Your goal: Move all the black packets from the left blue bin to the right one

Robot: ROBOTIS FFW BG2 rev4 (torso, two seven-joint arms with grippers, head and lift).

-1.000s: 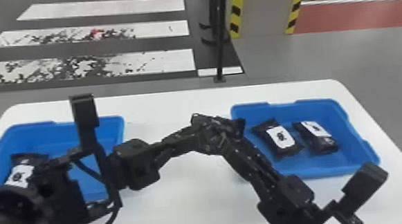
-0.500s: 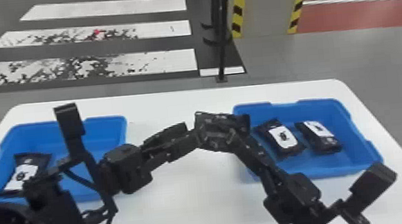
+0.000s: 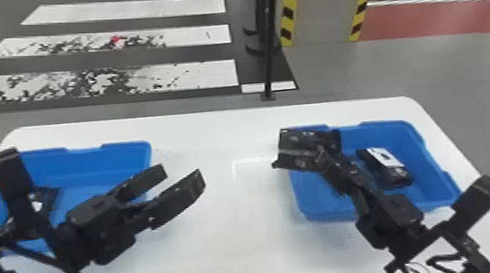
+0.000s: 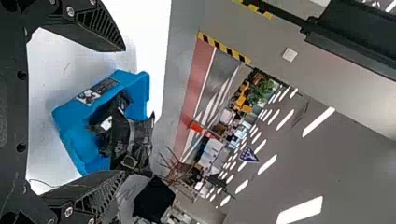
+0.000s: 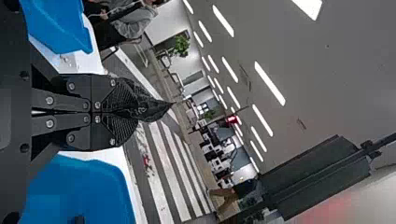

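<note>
Pinching a crinkled black packet [image 5: 157, 110]: ribbed right fingers [image 3: 297, 158].

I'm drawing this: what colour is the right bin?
The right bin is blue, clearest in the head view.

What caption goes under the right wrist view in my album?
The robot's right hand pinches a black packet, with parts of two blue bins in view.

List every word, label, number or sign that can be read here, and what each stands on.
No text can be read.
White label on a black packet in the right blue bin: too small.
Printed sticker on that bin's wall: too small.
Blue sign in the background: marks too small.
Held packet in the right gripper: faint marks, illegible.
</note>
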